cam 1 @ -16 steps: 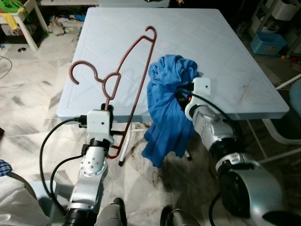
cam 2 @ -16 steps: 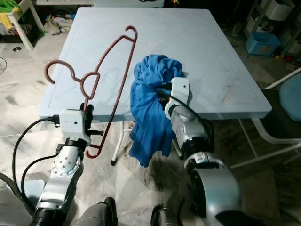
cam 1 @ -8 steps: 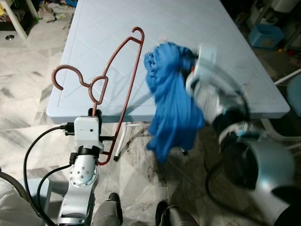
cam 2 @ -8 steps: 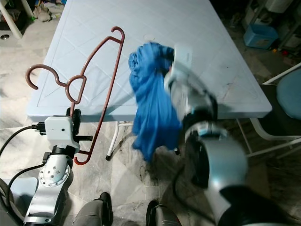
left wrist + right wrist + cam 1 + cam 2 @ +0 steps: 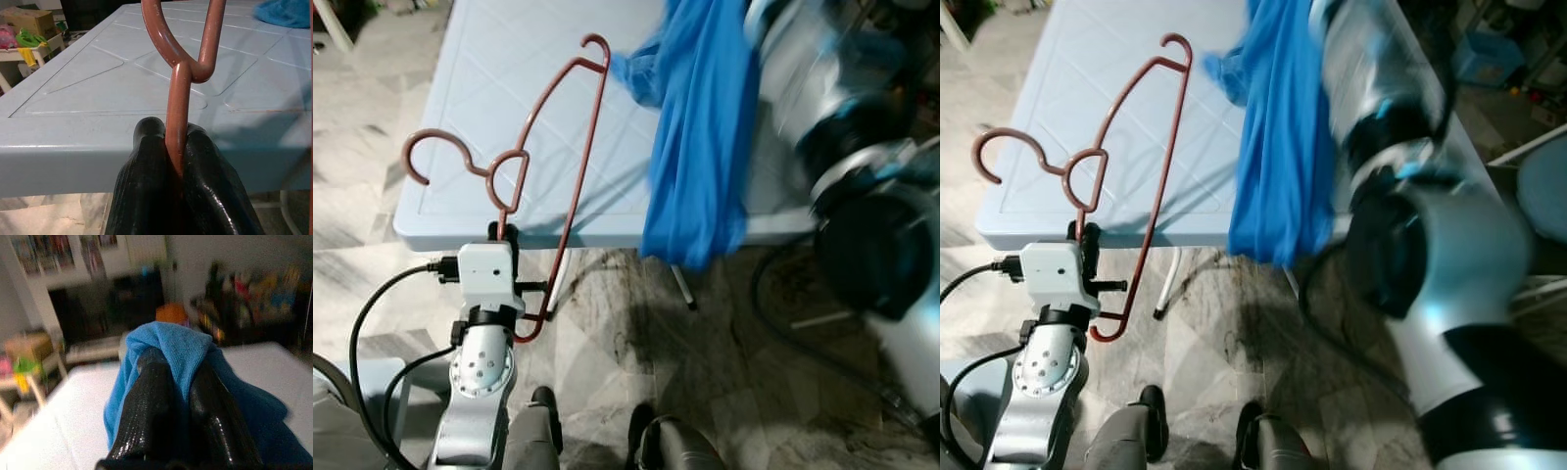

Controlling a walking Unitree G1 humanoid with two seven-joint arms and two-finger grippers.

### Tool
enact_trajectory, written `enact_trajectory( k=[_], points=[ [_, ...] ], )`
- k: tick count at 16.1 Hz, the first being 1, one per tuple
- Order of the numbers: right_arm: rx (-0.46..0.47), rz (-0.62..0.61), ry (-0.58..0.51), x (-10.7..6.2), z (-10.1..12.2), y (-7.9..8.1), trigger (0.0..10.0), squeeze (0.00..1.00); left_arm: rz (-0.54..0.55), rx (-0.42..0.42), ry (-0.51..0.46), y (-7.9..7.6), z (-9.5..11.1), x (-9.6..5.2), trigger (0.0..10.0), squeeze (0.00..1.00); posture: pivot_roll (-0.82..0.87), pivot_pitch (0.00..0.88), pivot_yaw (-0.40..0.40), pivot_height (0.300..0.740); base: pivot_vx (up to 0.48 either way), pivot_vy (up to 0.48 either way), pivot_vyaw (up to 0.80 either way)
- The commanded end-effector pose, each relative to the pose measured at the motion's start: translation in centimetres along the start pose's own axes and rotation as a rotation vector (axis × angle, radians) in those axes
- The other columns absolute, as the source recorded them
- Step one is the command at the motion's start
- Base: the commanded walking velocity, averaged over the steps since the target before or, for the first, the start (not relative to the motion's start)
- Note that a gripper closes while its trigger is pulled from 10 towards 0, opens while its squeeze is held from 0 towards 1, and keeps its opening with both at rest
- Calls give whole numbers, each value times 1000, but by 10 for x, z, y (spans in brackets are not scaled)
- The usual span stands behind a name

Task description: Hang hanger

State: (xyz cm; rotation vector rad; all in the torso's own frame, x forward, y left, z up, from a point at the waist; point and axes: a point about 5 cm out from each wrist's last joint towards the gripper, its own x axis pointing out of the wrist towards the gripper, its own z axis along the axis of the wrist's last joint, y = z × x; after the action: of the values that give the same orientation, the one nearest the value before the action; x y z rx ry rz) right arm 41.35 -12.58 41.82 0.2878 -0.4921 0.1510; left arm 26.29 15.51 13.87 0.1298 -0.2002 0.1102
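Your left tool point(image 5: 178, 169) pinches the hanger point(image 5: 551, 147) sideways over the worktop point(image 5: 489, 88) while your right tool point(image 5: 183, 396) clamps the blue cloth point(image 5: 697, 137), likely lifting it to drape.

The left end effector point(image 5: 176, 161) points forward, its fingers clamped together. The right end effector point(image 5: 183, 396) is raised high and blurred, fingers pinched.

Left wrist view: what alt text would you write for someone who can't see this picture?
Two black fingers of the robot's left gripper pinch the straight stem of a reddish-brown hanger, which rises and splits into a loop above them. Behind it lies a pale blue table, with a bit of blue cloth on its far corner.
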Motion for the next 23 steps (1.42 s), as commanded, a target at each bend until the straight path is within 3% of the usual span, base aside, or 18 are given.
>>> enact_trajectory(
  k=[1, 3, 7, 8, 9, 10, 12, 13, 17, 20, 23],
  points=[
    [11, 3, -112, 4, 31, 0, 0, 0, 17, 26, 57, 1, -10, -6, 10000, 0, 281, 286, -147, 740, 0, 0, 0],
    [-50, 21, -188, 5, 49, -1, 0, 0, 24, 25, 53, 2, -9, -4, 10000, 0, 281, 278, -151, 740, 0, 0, 0],
    [-191, 41, -110, -1, 22, -15, 0, 0, 9, 13, 44, -5, -8, 3, 10000, 0, 251, 251, -150, 740, 0, 0, 0],
    [-298, 87, 22, -9, -14, -23, 10000, 0, 0, 9, 39, -8, -8, 5, 10000, 0, 245, 246, -147, 740, 0, 0, 0],
    [-384, 128, 114, -16, -36, -26, 10000, 157, -1, 8, 39, -8, -7, 6, 10000, 0, 245, 245, -145, 740, 0, 0, 0],
    [-463, 206, 245, -27, -66, -28, 10000, 1000, -2, 7, 40, -9, -8, 7, 10000, 0, 240, 239, -140, 740, 0, 0, 0],
    [-547, 316, 484, -60, -122, -49, 10000, 1000, -10, 5, 40, -10, -9, 10, 10000, 0, 223, 223, -127, 740, 0, 0, 0],
    [-560, 319, 527, -69, -133, -58, 10000, 1000, -19, 2, 38, -11, -9, 11, 10000, 0, 211, 217, -117, 740, 0, 0, 0],
    [-542, 296, 558, -83, -137, -85, 10000, 1000, -94, -12, 15, -24, -7, 28, 10000, 0, 139, 183, -72, 740, 0, 0, 0],
    [-519, 354, 538, -90, -136, -92, 10000, 1000, -142, -23, 9, -34, -7, 35, 10000, 0, 80, 159, -41, 740, 0, 0, 0],
    [-488, 336, 472, -103, -139, -103, 10000, 1000, -179, -32, 2, -42, -8, 43, 10000, 0, 32, 143, -23, 740, 0, 0, 0]
  ],
)
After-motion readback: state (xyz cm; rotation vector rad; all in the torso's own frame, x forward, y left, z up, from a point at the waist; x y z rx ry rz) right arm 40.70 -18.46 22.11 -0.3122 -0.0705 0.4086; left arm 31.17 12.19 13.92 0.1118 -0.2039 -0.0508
